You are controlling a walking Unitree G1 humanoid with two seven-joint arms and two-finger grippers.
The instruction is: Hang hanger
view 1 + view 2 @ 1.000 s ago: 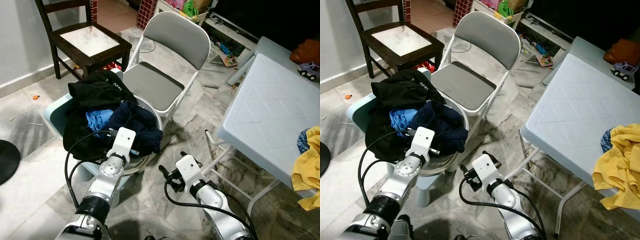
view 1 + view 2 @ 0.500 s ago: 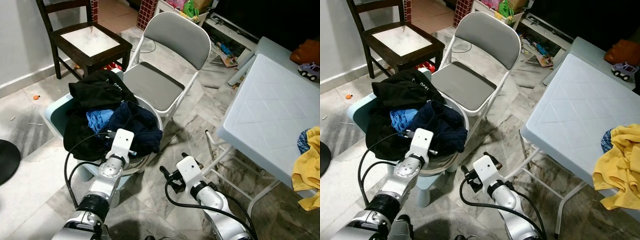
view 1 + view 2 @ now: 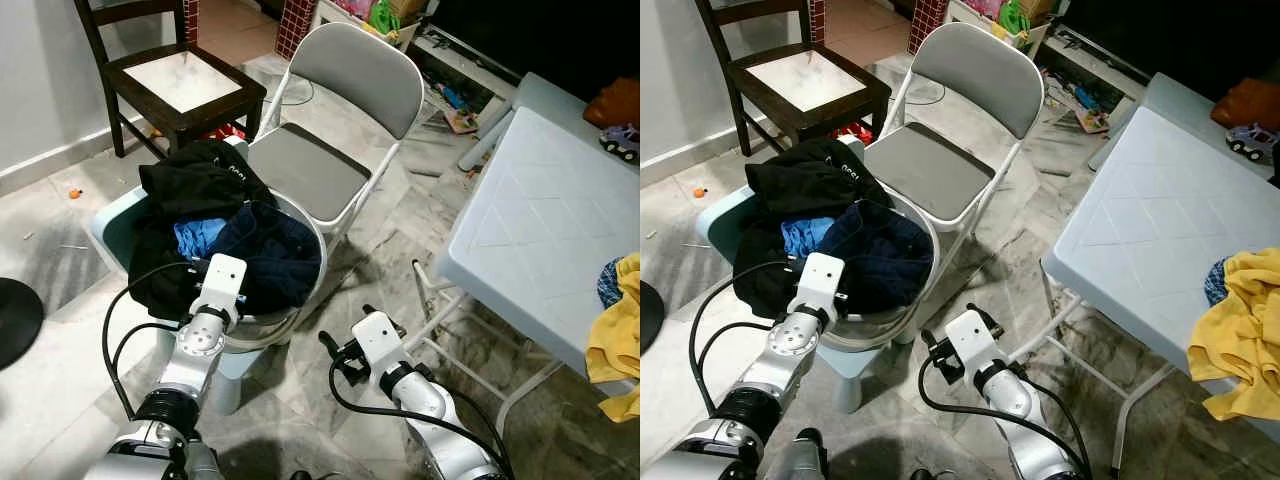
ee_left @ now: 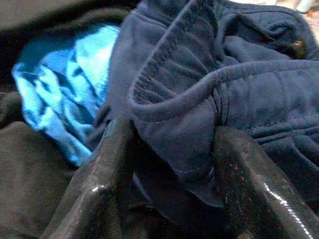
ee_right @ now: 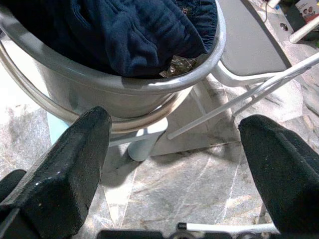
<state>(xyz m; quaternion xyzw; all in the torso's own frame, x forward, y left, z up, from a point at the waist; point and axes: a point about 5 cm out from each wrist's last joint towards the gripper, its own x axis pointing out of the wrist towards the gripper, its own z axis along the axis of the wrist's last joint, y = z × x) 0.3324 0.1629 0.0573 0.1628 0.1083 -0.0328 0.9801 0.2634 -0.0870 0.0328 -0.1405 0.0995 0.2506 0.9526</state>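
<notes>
Head views: my left gripper (image 3: pixel 205 290) has shifted left over the clothes pile (image 3: pixel 215 215); search under way, no hanger found.
Left wrist: fingers (image 4: pixel 107 164) apart, straddling navy garment (image 4: pixel 199 99).
Right wrist: my right gripper (image 5: pixel 174 164) open, idle.

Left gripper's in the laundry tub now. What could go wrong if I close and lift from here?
The left gripper is open around a fold of the navy garment. That garment lies tangled with the blue cloth and black clothes, so lifting may drag the pile over the tub's rim. No hanger can be seen, so you may grab only fabric.
</notes>
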